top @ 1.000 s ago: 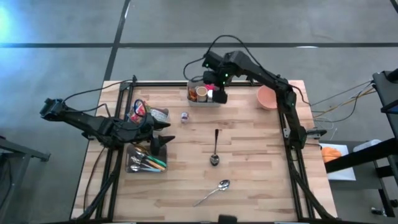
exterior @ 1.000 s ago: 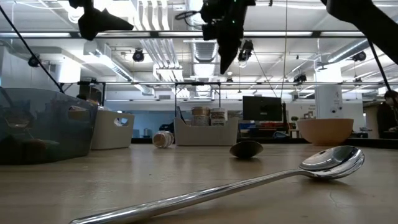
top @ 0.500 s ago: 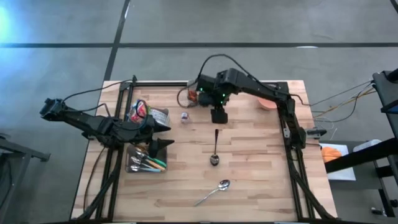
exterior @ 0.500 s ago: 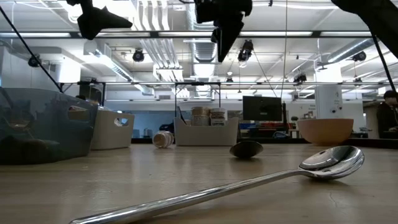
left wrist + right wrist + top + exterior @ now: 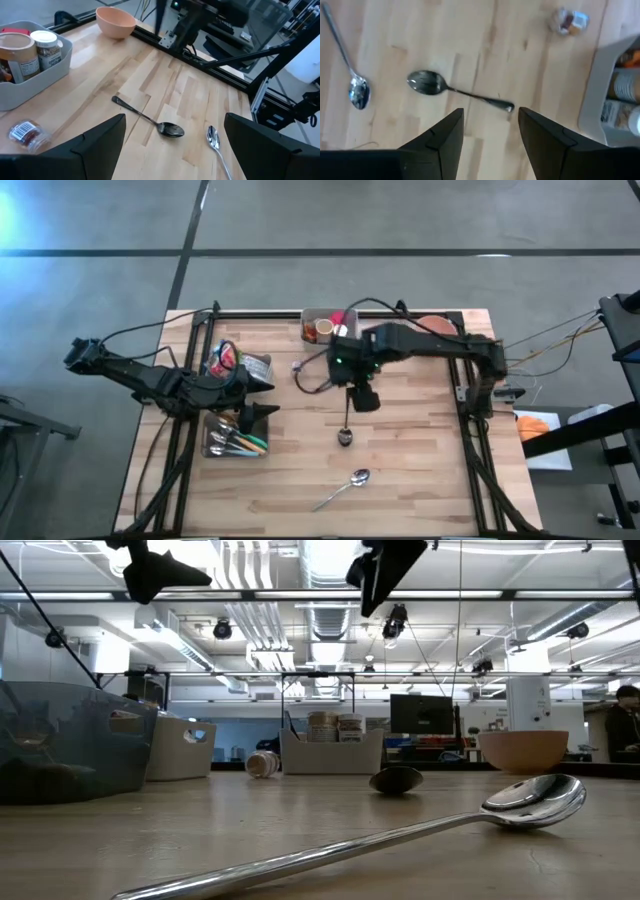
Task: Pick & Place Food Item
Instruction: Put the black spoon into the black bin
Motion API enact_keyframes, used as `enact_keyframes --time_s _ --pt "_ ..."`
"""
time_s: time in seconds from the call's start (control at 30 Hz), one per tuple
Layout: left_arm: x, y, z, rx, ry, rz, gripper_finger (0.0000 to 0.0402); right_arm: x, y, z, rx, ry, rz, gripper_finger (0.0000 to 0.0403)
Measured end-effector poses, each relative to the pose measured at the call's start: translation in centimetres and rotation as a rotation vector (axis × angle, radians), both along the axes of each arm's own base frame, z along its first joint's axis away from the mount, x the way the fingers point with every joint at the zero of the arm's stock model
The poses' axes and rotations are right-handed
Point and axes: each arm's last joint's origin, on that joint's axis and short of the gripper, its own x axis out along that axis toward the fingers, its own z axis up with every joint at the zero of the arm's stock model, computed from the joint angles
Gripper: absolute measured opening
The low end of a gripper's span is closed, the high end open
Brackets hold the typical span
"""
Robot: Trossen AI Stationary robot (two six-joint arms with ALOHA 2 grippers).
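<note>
Nothing picked yet: my right tool (image 5: 362, 400) is hovering mid-bench over the dark spoon's (image 5: 346, 418) handle, fingers parted and empty, while the small food jar (image 5: 297, 367) is lying untouched nearer the far edge, beside the grey tray (image 5: 318, 316); my left tool (image 5: 262, 408) is waiting wide open by the left edge.

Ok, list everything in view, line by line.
table: one, light wood, under everything
dark spoon: one, dark metal, table centre
silver spoon: one, shiny, near edge
grey bin: one, grey, far edge
jars: at least two, in the grey bin
small food jar: one, clear plastic, beside the bin
bowl: one, pink, far right, partly under the right arm
cutlery tub: one, clear, left side
left claw: dark, open, by the tub
right claw: dark, open, empty, above the dark spoon's handle
</note>
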Motion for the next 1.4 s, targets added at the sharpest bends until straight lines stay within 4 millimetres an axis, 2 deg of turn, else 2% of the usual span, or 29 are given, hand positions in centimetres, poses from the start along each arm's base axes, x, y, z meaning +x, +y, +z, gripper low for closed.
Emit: enact_keyframes --time_s 0.17,0.37,0.63,0.77,0.93,1.2,1.4 --pt "0.1 0.0 0.1 -0.004 -0.014 0.0 0.0342 -1.8 2.3 -1.5 0.0 -0.076 0.061 0.0183" --pt "0.1 0.0 0.2 -0.007 -0.023 0.0 0.0342 -3.3 4.4 -5.3 -0.015 -0.064 0.134 0.0183" --pt "0.2 0.0 0.4 -0.01 -0.044 0.001 0.0342 -4.4 6.1 -10.3 -0.196 0.021 0.433 0.0183" --pt "0.2 0.0 0.8 0.014 -0.052 -0.009 0.0342 -4.1 6.5 -11.8 -0.255 -0.044 0.591 0.0183" --pt "0.2 0.0 0.8 0.026 -0.046 -0.013 0.0342 -3.6 6.6 -12.7 -0.327 -0.143 0.726 0.0183" --pt "0.2 0.0 0.8 0.029 -0.039 -0.014 0.0342 -2.8 6.1 -14.8 -0.365 -0.155 0.805 0.0183" --pt "0.2 0.0 1.1 0.027 -0.047 -0.014 0.0342 -0.5 5.6 -16.1 -0.335 -0.063 0.79 0.0183"
